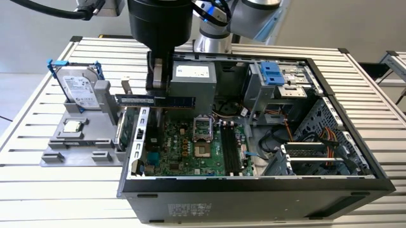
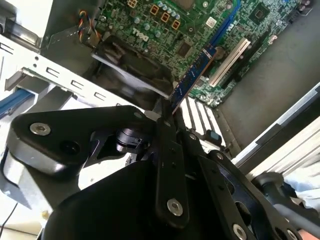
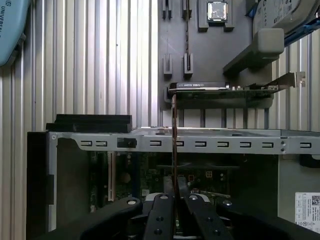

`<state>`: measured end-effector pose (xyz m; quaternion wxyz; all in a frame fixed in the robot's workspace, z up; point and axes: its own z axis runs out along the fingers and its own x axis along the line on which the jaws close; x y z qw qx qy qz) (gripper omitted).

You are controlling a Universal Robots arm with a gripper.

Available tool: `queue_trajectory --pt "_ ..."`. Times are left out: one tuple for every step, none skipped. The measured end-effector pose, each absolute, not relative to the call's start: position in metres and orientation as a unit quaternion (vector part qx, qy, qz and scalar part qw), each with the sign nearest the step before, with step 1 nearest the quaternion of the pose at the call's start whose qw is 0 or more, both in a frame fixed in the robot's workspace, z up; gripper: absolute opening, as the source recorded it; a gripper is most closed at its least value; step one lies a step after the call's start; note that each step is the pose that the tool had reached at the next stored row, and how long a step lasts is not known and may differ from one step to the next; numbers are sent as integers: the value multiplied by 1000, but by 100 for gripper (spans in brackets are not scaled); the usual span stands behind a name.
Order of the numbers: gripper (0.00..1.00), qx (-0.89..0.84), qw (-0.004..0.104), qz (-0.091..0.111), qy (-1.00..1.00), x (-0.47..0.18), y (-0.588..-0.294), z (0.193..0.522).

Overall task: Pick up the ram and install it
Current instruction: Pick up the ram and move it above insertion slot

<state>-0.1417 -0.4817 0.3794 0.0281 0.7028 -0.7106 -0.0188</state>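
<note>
Slatted metal desk (image 1: 63,190), open computer case (image 1: 254,192) standing on it.
Ram (image 1: 134,100): slim dark-blue stick, level above the case's edge, clenched in the pincer (image 3: 174,185).

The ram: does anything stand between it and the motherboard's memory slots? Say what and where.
Nothing visible does. The ram, held in the gripper, hangs above the case's side wall; in the exterior view the memory slots lie uncovered, with no cable or card across them.
</note>
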Motion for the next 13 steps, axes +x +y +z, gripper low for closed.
queue_trajectory --pt "0 703 28 -19 -711 -140 -482 379" --pt "0 703 28 -19 -711 -139 -482 379" --pt "0 703 28 -19 -711 -138 -482 379" --pt "0 703 28 -19 -711 -136 -482 379" --pt "0 703 28 -19 -711 -135 -482 379" --pt "0 703 28 -19 -711 -133 -482 379" --pt "0 703 28 -19 -711 -132 -482 379" --pt "0 703 28 -19 -711 -130 -482 379" --pt "0 703 28 -19 -711 -129 -482 379" --pt "0 703 28 -19 -711 -127 -482 379" --pt "0 703 28 -19 -711 -126 -482 379" --pt "0 703 28 -19 -711 -124 -482 379" --pt "0 703 28 -19 -711 -123 -482 379"
